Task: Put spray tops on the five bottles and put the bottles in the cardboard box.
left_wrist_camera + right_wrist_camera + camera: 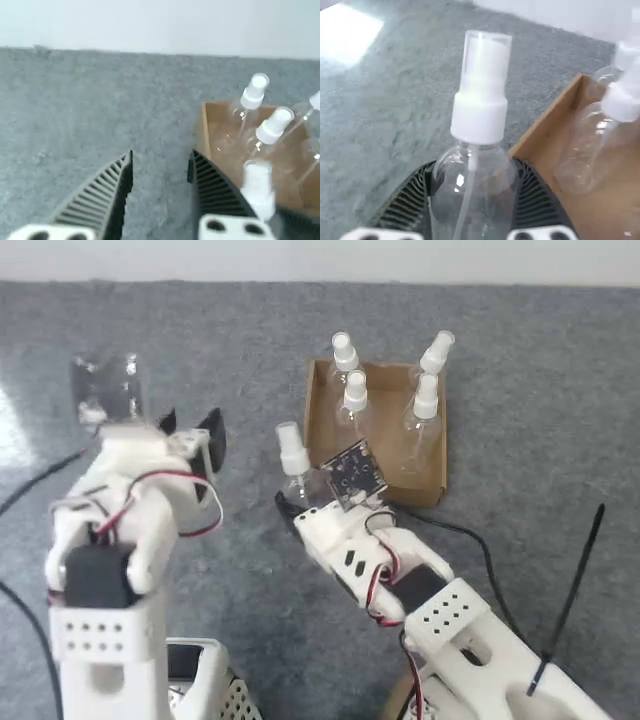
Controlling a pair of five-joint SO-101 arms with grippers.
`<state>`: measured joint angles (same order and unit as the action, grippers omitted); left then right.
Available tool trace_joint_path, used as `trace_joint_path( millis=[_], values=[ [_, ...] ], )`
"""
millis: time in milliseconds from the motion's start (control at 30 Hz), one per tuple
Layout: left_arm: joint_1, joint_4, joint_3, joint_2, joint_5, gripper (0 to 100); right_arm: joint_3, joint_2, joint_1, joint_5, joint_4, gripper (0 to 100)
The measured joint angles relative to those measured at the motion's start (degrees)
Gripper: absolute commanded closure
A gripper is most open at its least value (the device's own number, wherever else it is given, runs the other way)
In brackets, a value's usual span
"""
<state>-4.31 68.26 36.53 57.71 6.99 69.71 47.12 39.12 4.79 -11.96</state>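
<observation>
My right gripper is shut on a clear bottle with a white spray top, held upright just left of the cardboard box. In the high view this bottle stands beside the box's left wall. Several capped bottles stand inside the box. My left gripper is open and holds nothing, hanging over the grey mat left of the box; its black fingers frame bare mat.
A camera board sits on my left arm's wrist at the far left. Black cables run along the mat near both arm bases. Open mat lies between the two arms.
</observation>
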Motion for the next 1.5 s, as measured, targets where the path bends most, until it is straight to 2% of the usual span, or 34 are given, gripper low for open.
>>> trace_joint_path(
  millis=[67, 167, 367, 467, 567, 667, 900, 1067, 1400, 1500],
  values=[
    [1.23, 0.0, 4.48, 2.73, -0.35, 83, -3.16, 0.0, -3.08, 0.0, -1.76, 99.2],
    [5.36, 0.0, 11.96, 5.54, -4.66, 83, -10.37, 0.0, -5.45, 0.0, -8.18, 99.2],
    [13.36, 0.0, 17.76, 8.18, -6.42, 83, -26.46, -4.31, -5.71, -3.87, -18.64, 99.2],
    [15.91, 0.0, 18.99, 9.49, -6.59, 77, -33.49, -11.52, -5.71, -4.31, -21.36, 99.2],
    [16.53, -2.02, 21.36, 10.29, -6.59, 72, -39.12, -18.9, -5.71, -4.4, -23.3, 99.2],
    [16.53, -5.8, 24.53, 10.46, -6.59, 73, -43.69, -23.03, -4.92, -4.4, -26.9, 99.2],
    [16.53, -15.47, 29.89, 10.46, -6.77, 73, -50.37, -23.56, -3.6, -3.52, -37.1, 99.2],
    [16.53, -16.26, 29.98, 10.46, -6.77, 73, -50.9, -22.07, -3.43, -3.52, -40.79, 99.2],
    [13.8, -16.26, 29.98, 10.55, -6.77, 73, -45.19, -11.08, -2.9, -3.43, -41.23, 99.2],
    [13.45, -16.26, 29.98, 10.55, -6.77, 76, -45.1, -10.9, -2.9, -3.43, -40.88, 99.2]
  ],
)
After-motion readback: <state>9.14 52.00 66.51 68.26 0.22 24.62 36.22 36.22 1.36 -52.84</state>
